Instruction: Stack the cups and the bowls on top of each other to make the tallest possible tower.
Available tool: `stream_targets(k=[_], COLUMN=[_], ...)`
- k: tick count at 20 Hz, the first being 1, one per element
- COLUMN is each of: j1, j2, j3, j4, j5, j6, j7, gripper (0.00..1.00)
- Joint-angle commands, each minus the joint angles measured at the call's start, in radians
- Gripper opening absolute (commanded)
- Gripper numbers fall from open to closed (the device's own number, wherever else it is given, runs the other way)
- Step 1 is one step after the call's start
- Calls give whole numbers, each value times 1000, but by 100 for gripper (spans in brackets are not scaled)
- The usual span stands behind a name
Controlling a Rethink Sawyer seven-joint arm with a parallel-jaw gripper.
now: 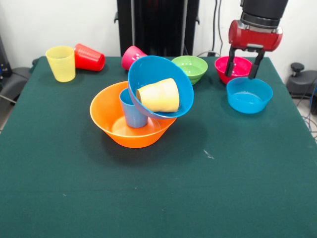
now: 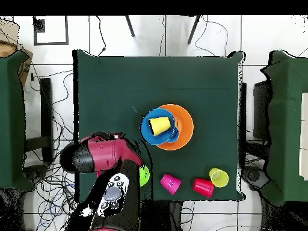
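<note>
At centre left of the front view, nearest the camera, the orange bowl point(image 1: 132, 124) sits upright on the green table point(image 1: 158, 198). A light blue cup point(image 1: 132, 111) stands inside it. The large blue bowl point(image 1: 159, 85) leans on that cup, tipped steeply on its rim with its mouth facing the camera, and a yellow cup point(image 1: 159, 95) lies on its side within it.

To the right, a little farther back, the small blue bowl point(image 1: 249, 94) rests upright on the table, apart from the others. Just above it hangs the gripper point(image 1: 244, 63), its 2 black fingers spread apart and holding nothing, one on each side of the magenta bowl's point(image 1: 233, 68) near rim as seen from here.

Along the far edge, from right to left: the green bowl point(image 1: 191, 67), a pink cup point(image 1: 132, 56) on its side, a red cup point(image 1: 89, 57) on its side, and the yellow cup point(image 1: 61, 63) upright at upper left.

No readable writing shows on anything.
</note>
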Motion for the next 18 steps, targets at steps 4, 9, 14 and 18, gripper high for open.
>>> stream_targets(k=[4, 9, 14, 18], j1=[-34, -40, -15, 3], j2=[70, 90, 104, 103], j3=[100, 99, 63, 39], j4=[13, 3, -21, -19], j5=[-9, -13, -19, -21], j6=[22, 12, 39, 71], j7=[94, 91, 96, 99], gripper=[100, 100, 100, 100])
